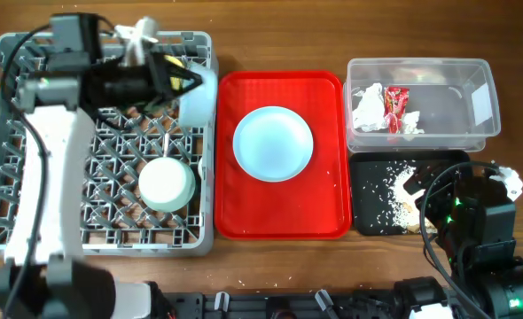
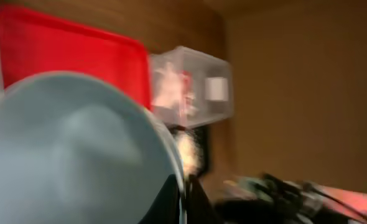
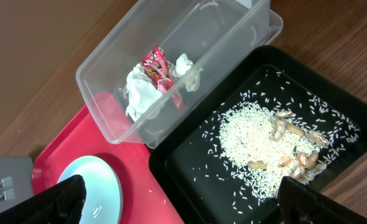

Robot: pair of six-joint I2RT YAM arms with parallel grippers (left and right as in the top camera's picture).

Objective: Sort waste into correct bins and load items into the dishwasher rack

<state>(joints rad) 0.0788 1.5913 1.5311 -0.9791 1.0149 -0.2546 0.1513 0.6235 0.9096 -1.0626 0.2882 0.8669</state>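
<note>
My left gripper (image 1: 180,84) is over the back right of the grey dishwasher rack (image 1: 4,177), shut on the rim of a small light blue bowl (image 1: 199,96). The blurred left wrist view shows the bowl (image 2: 71,149) held on edge between my fingers (image 2: 186,202). A pale green bowl (image 1: 166,183) sits upside down in the rack. A light blue plate (image 1: 273,143) lies on the red tray (image 1: 332,213). The clear tub (image 1: 474,97) holds a napkin (image 3: 143,93) and a red wrapper (image 3: 158,67). The black tray (image 3: 196,168) holds rice (image 3: 249,137). My right gripper (image 3: 190,208) is open above it.
A white part of my left gripper shows at the rack's back edge, and something yellow (image 1: 175,64) shows behind the left gripper. Peanut-like bits (image 3: 298,155) lie among the rice. A white part of my right gripper shows right of the black tray. Cables run along the table's front edge.
</note>
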